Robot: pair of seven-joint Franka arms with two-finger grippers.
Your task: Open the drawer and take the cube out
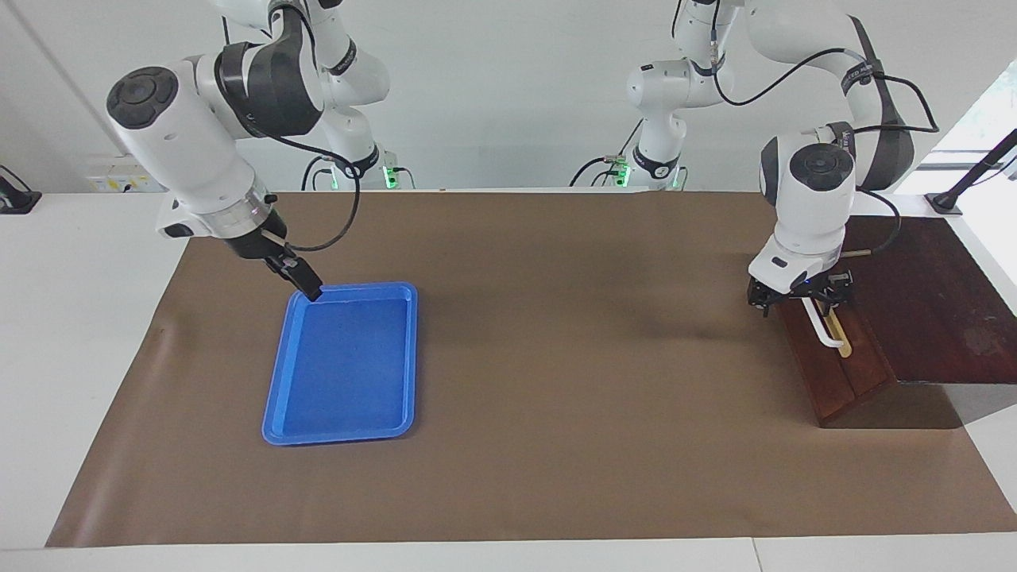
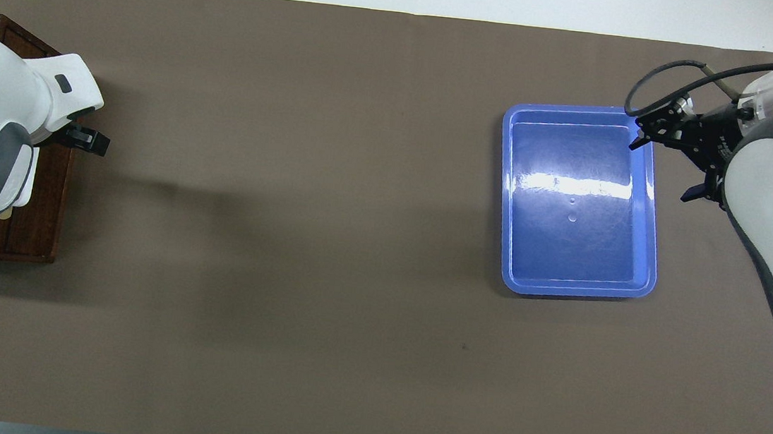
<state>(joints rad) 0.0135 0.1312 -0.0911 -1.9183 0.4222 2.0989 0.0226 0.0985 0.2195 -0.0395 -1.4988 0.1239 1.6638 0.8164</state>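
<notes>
Here, left gripper [image 1: 801,299]: we see it low over the end of the handle [image 1: 829,334] nearer to the robots, fingers spread wide with that end between them; whether they touch the bar we cannot tell.
Left arm: it comes down steeply from its base onto the box [image 1: 929,302], wrist almost upright.
Drawer [image 1: 834,373]: pushed fully into the box at the left arm's end of the table, its dark front sloping and facing the middle of the table, directly under the left gripper.
Cube: out of sight, so we cannot tell where it lies relative to either gripper.
Right gripper [image 2: 664,167]: from overhead we see its fingertips apart, holding nothing; it hangs almost upright over the tray corner nearest the right arm's base.
Tray [image 1: 274,397]: blue, flat on the cover toward the right arm's end, well apart from the box.
Surface: a brown cover [image 1: 556,357] spread across a white table [image 1: 79,318], slightly creased near the tray.
Room: a plain white wall rises past both arm bases, and green lights glow at their feet.
</notes>
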